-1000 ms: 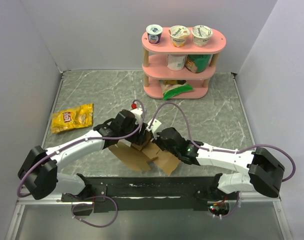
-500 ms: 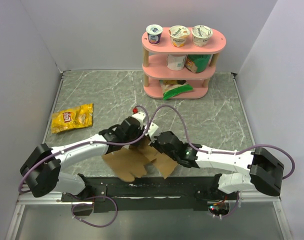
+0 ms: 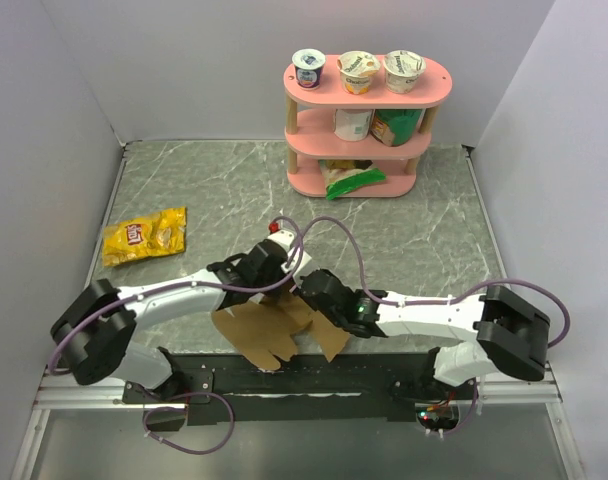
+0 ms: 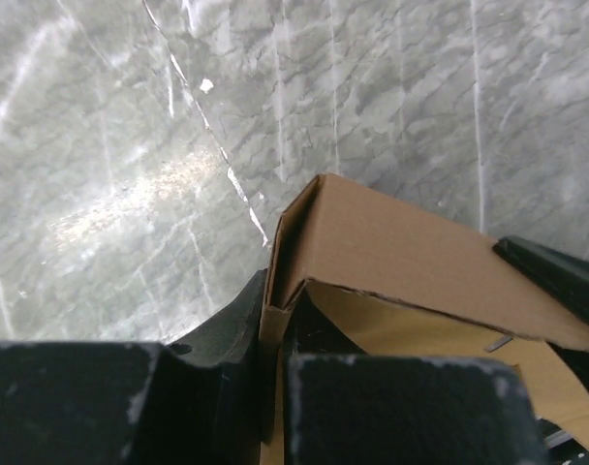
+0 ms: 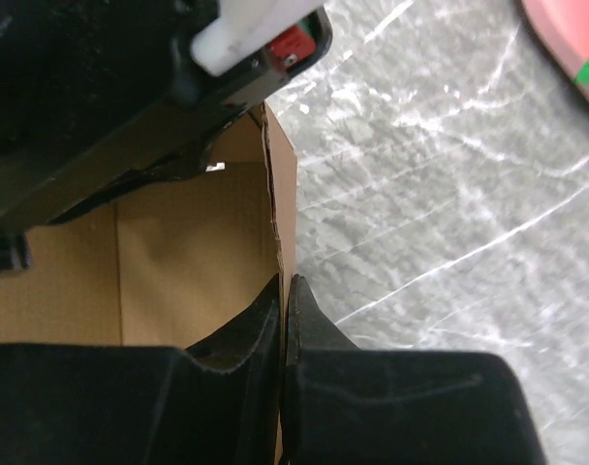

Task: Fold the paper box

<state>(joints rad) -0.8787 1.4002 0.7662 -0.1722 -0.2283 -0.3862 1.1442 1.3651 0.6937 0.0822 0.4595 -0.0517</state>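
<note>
At the near edge of the worktop (image 3: pixel 214 190), between the two arms, the paper box (image 3: pixel 269 335) is being held partly folded. Its loose flaps are being left spread flat toward the dark mounting rail (image 3: pixel 314 378), and they seem to overhang it. A raised wall of the cardboard is being pinched by the left tool (image 4: pixel 275 325), whose fingers are closed on either side of the panel just below a folded corner. The adjoining wall is being gripped along its upright edge by the right tool (image 5: pixel 285 300), which is shut tight on the thin board. By this double hold two neighbouring walls are probably being kept upright, so that the corner between them can be formed.

The two tools are being worked very close together, nearly touching, so little room is being left between them. The near flaps are being crowded by the rail. Beyond the box, open marbled surface is being left free for sliding or turning. Farther left a yellow snack bag (image 3: pixel 144 237) is lying well apart, and at the back a pink shelf (image 3: pixel 439 90) with yoghurt cups (image 3: pixel 358 70) is standing well clear.
</note>
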